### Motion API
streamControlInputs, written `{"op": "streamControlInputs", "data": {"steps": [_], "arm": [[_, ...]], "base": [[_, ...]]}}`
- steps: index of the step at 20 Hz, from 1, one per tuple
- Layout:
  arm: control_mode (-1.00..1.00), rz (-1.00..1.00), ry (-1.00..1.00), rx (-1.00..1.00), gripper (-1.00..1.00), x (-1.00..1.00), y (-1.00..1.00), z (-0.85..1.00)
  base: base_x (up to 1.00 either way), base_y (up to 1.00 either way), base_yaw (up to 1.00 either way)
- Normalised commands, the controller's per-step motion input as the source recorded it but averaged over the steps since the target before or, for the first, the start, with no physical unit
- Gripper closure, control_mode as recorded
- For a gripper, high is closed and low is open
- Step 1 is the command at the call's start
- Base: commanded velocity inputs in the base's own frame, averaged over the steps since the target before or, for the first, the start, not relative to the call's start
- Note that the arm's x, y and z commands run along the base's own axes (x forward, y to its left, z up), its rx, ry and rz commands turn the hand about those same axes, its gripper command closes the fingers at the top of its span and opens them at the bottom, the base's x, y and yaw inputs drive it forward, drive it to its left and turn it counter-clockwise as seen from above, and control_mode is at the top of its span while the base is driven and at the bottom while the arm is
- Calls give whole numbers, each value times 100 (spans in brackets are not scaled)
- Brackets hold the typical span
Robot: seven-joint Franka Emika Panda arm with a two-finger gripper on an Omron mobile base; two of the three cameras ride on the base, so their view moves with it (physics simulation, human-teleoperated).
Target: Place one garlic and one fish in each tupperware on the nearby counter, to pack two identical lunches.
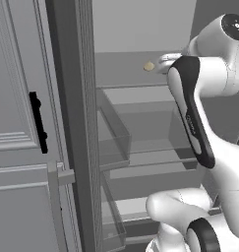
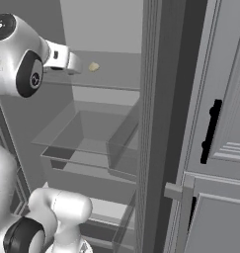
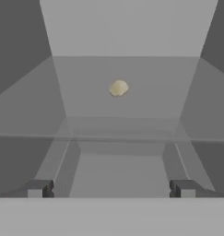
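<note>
The gripper (image 3: 111, 189) is standing wide open and empty, facing into the open fridge. The garlic (image 3: 118, 88) is sitting straight ahead of it, well apart, mid-shelf (image 3: 85, 92) toward the back edge, roundish with no clear long axis.
</note>
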Motion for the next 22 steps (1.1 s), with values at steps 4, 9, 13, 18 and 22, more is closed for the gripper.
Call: {"op": "streamControlInputs", "data": {"steps": [4, 9, 13, 18, 22], "arm": [[-100, 0, 2, 0, -100, 100, 3, -12], [-100, 0, 11, 0, -100, 100, 0, -25], [-100, 0, 11, 0, -100, 100, 0, -18], [-100, 0, 0, 0, -100, 76, -5, -14], [-100, 1, 3, 0, -100, 63, -10, -12]], "base": [[0, 0, 0], [0, 0, 0], [0, 0, 0], [0, 0, 0], [0, 0, 0]]}}
